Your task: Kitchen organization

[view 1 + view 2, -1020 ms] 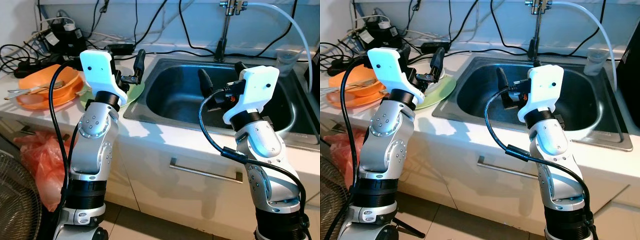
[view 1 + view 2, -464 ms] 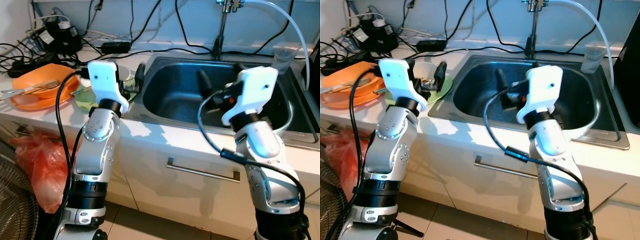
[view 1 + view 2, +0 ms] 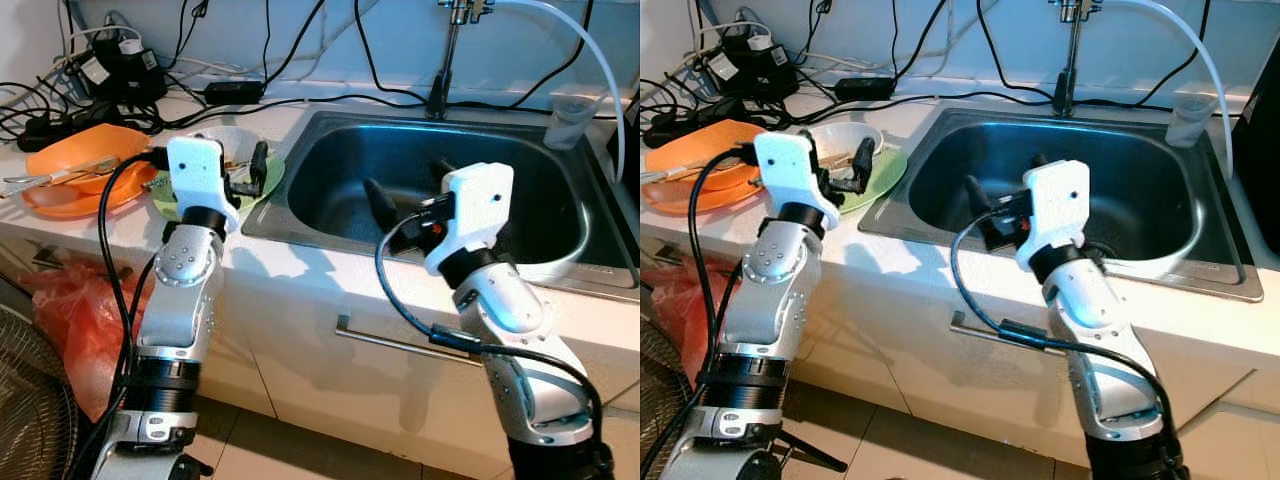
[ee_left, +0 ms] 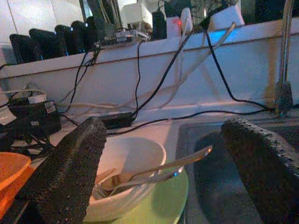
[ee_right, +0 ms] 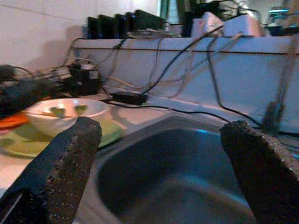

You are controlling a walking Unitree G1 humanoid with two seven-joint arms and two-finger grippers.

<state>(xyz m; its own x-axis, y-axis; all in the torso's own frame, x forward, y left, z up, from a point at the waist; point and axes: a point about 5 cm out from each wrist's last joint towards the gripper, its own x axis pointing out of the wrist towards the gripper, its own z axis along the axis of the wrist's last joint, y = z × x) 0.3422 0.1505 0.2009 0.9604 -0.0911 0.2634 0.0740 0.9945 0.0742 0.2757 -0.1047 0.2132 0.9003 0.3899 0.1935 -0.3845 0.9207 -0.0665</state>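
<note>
Left eye view: the left end effector [image 3: 250, 172] is held with fingers spread and nothing between them, just above the green plate [image 3: 262, 190], on which the white bowl [image 3: 232, 146] is set. The right end effector [image 3: 412, 190] is held released over the steel sink [image 3: 520, 190], well apart from the bowl.

Right eye view: the bowl and plate are seen on the white counter [image 3: 940, 265], just beside the sink's left rim. An orange dish [image 3: 700, 150] is placed further left, near a tangle of black cables [image 3: 700, 85].

Left wrist view: the bowl [image 4: 128, 163] is seen between the two spread fingers [image 4: 65, 177], ahead of them and untouched. Utensils [image 4: 173, 165] are leaned in it, over its rim.

Right wrist view: the sink basin [image 5: 163, 182] is framed by the parted fingers [image 5: 56, 163]. The bowl [image 5: 65, 114] and plate [image 5: 32, 142] are seen off to the side, beyond one finger.
</note>
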